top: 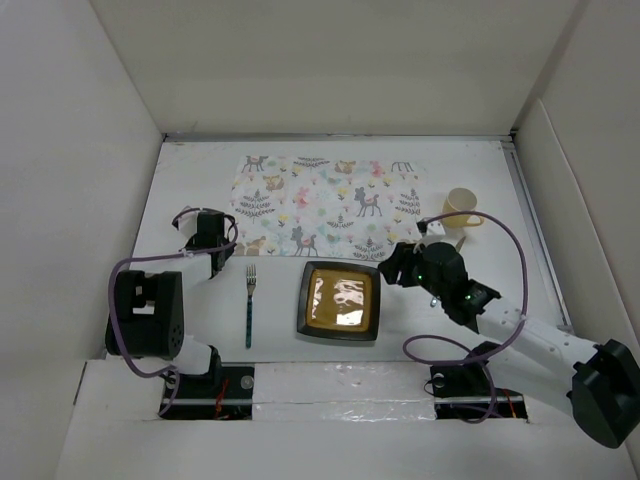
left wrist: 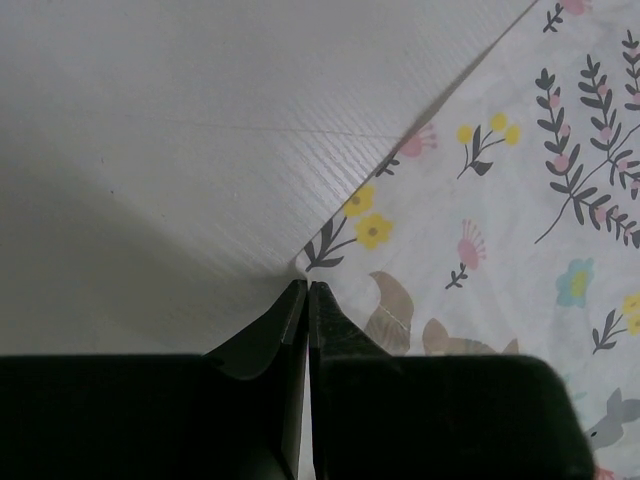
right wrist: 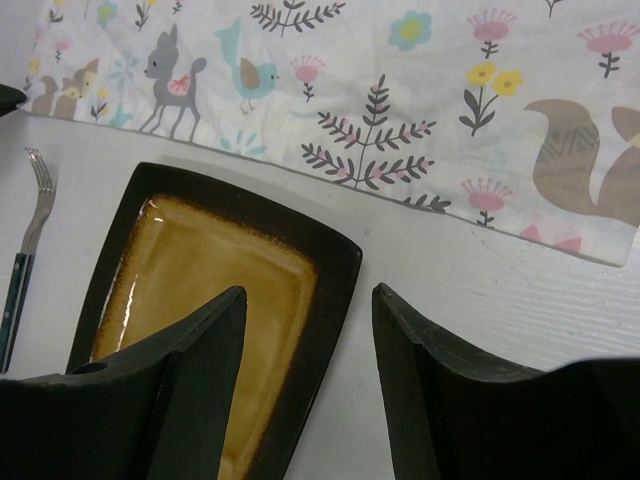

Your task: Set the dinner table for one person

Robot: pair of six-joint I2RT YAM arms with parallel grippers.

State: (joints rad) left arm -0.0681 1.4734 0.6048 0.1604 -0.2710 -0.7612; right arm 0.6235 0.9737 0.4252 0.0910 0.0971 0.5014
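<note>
When viewed from above: dinner table [top: 200, 180] white, flat, spread under placemat [top: 325, 205], plate [top: 340, 300], fork [top: 249, 305], cup [top: 461, 207]. Probably rigid, smooth, fixed; no hold to take, only sliding things across. From left wrist: left gripper [left wrist: 307, 288] jaws together at placemat corner, cloth pinched or not unclear. From right wrist: right gripper [right wrist: 310, 296] jaws apart over plate rim.
</note>
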